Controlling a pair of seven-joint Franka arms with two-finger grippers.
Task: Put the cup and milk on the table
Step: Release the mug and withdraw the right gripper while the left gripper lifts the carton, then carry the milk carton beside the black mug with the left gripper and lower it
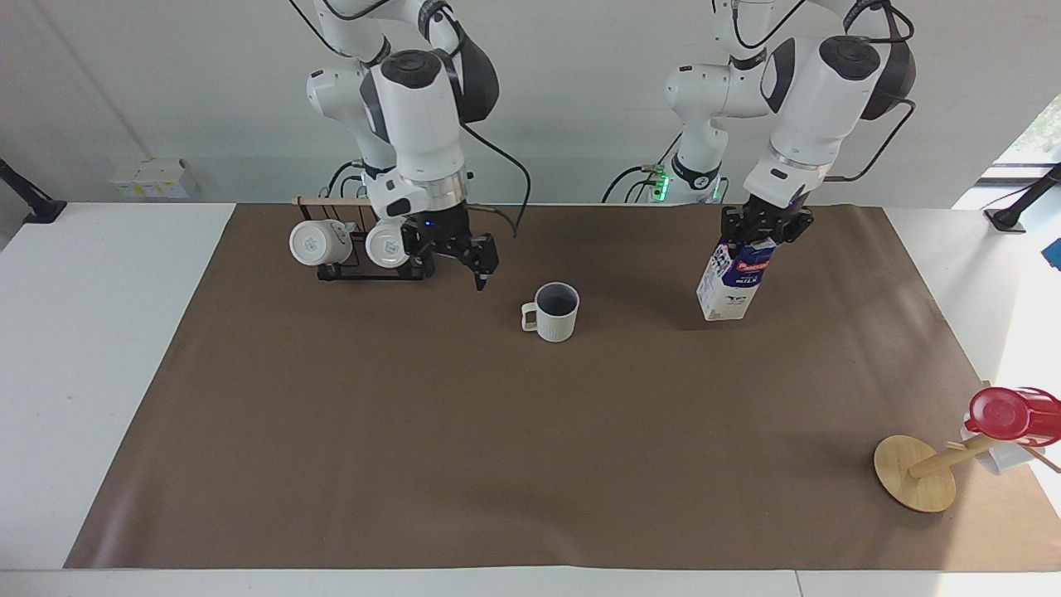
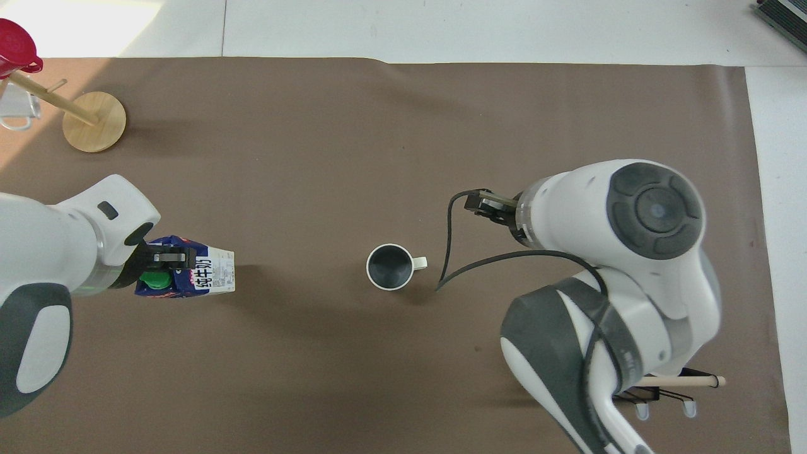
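I used the cup [image 1: 556, 311] as my landmark: it stood upright on the brown paper sheet [image 1: 497, 464] covering most of the table [image 1: 91, 348], roughly midway between the two arms' ends, grey-blue inside showing, loop handle pointing toward the right arm's end, nothing touching it. My right gripper [image 1: 464, 261] hung in the air, off the cup toward the right arm's end, over the paper just beside the black wire rack [image 1: 373, 269]; its fingers stood apart and held nothing. The rack sat nearer to the robots than the cup, toward the right arm's end, with two white mugs [image 1: 319, 242] lying on their sides under a wooden bar. My left gripper [image 1: 764, 232] was clamped on the top of the milk [image 1: 733, 282], toward the left arm's end from the cup, at about the same depth of the table. The carton was about upright; in the overhead view the green cap [image 2: 151, 279] showed beside the fingers. I could not tell whether its base touched the paper. Farther from the robots than the cup and near the left arm's end, a wooden stand [image 1: 916, 473] with a round base carried a red cup [image 1: 1007, 414]
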